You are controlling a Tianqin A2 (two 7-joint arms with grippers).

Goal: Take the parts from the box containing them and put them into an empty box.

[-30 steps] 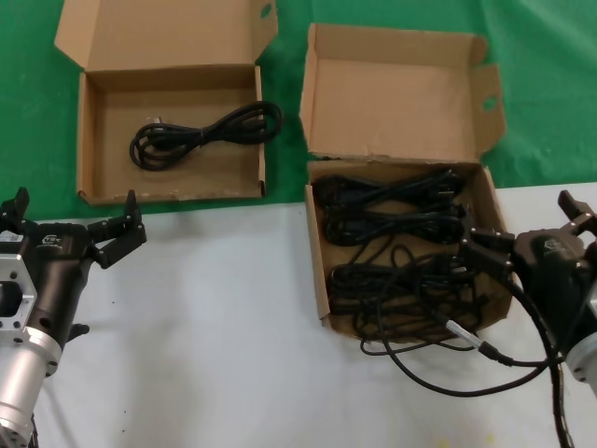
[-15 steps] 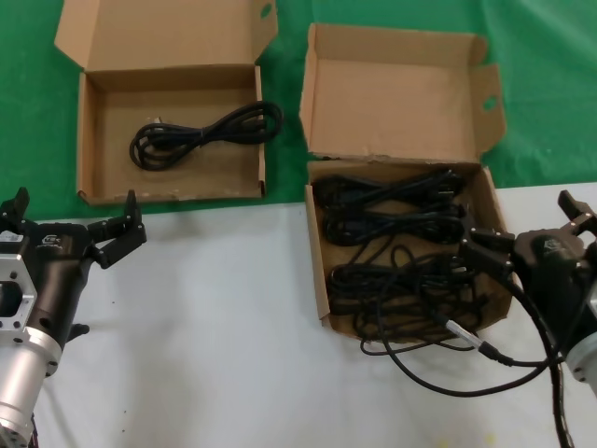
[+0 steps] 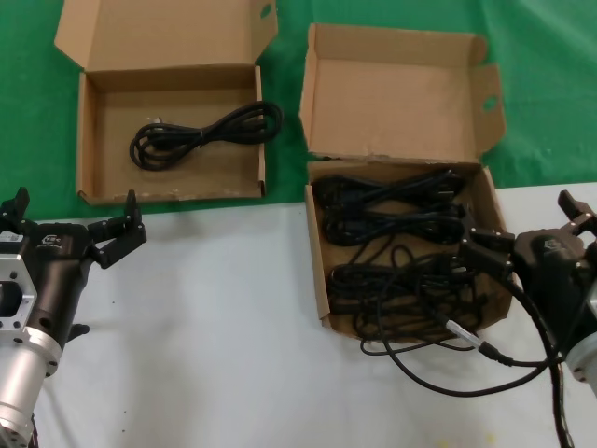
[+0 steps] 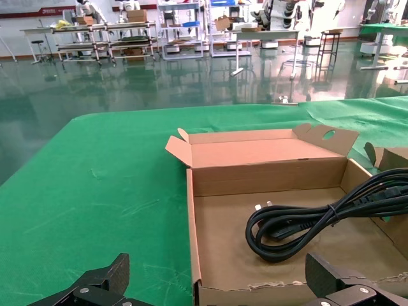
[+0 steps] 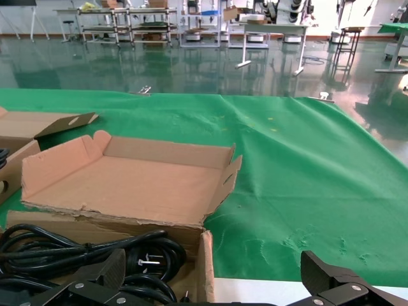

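Where green cloth (image 3: 560, 84) meets white tabletop (image 3: 224, 355), both tools spread: left tool (image 3: 70, 224), right tool (image 3: 527, 224)

Two boxes (image 3: 171, 131) (image 3: 403, 187), perhaps five cord bundles (image 3: 396, 252), two claws (image 3: 70, 219) (image 3: 532, 233).

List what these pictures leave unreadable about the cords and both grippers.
- How many power cords fill the torn-hinge box: head view, the bundles tangle and overlap.
- Right gripper: right wrist view, the frame edge crops its base.
- Left gripper: left wrist view, its base cropped likewise.
- Single cord in the flat-lid box: left wrist view, the frame edge cuts off its far end.
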